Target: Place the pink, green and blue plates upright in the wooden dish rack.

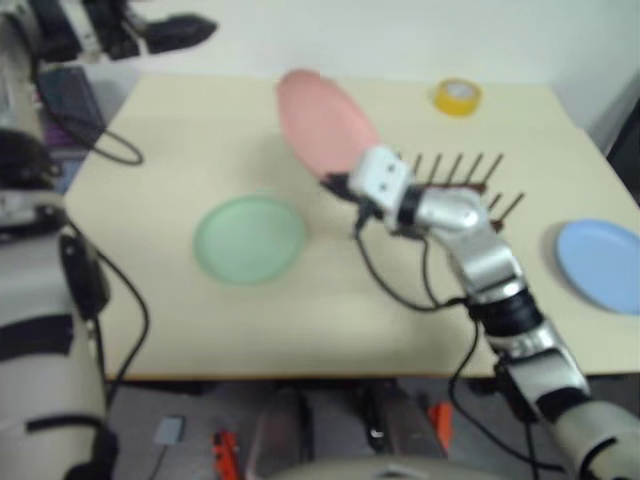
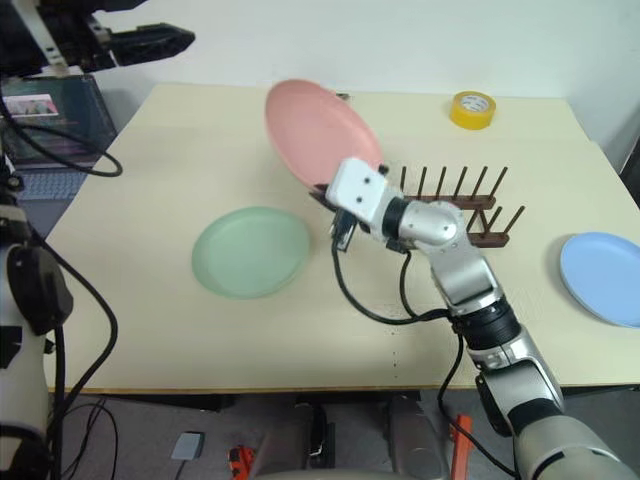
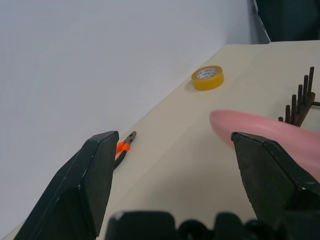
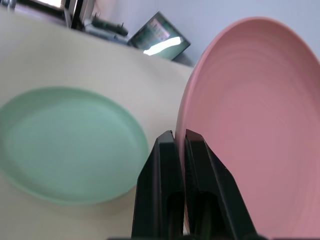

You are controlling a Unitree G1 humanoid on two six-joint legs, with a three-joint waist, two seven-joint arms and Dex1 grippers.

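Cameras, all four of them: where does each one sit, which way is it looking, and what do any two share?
Left and right eye views: on the head, looking forward and down over the table; both arms show.
Left wrist view: on the left wrist, looking between the open left gripper fingers across the table toward the yellow tape roll.
Right wrist view: along the right gripper, shut on the pink plate; green plate beyond.
Shared: the pink plate.
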